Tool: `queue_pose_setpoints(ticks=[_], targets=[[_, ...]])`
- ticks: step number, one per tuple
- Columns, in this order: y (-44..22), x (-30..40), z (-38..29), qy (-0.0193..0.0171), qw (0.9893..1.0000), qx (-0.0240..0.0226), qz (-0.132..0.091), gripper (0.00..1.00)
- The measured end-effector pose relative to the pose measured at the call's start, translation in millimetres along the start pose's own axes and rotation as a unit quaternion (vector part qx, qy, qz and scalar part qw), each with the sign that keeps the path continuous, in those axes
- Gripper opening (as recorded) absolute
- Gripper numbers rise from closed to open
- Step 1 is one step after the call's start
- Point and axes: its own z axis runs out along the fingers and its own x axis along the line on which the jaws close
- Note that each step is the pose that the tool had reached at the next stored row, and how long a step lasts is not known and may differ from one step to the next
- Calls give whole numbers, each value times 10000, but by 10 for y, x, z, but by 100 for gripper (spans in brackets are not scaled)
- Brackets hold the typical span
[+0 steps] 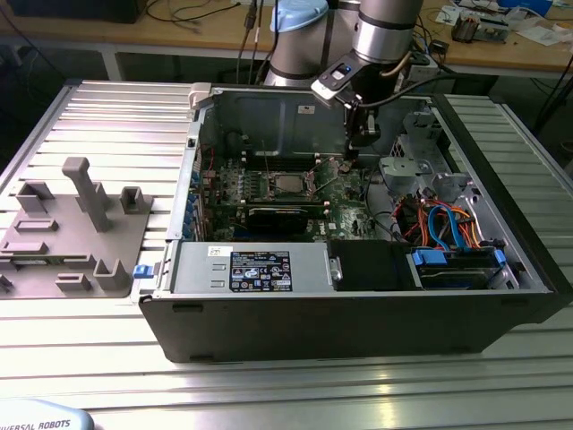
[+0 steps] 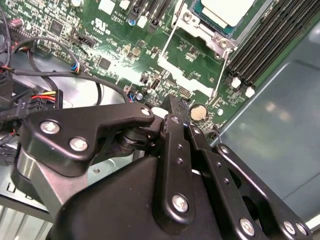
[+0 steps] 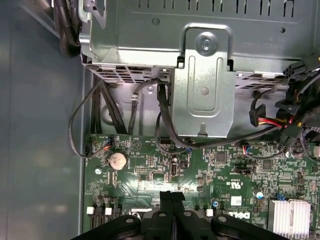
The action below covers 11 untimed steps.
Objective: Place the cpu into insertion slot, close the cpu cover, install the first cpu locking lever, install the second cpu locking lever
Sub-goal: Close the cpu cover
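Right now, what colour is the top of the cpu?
The cpu has a silver-grey metal top, clearest in the second wrist view.

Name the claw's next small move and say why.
Probably ease the claw toward the nearer lever rod. The claw is shut and empty, the cpu already sits in the insertion slot, and that rod seems to stand unlatched.

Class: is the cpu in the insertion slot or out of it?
In. In the second wrist view the cpu lies flat inside the insertion slot, metal rim around it.
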Motion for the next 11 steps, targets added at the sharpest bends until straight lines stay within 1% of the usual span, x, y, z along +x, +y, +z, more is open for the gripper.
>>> queue_pose_setpoints(ticks=[4, 11], targets=[[30, -1, 15, 0, 10000, 7, -40, 11], [58, -1, 45, -2, 10000, 14, -97, 11]])
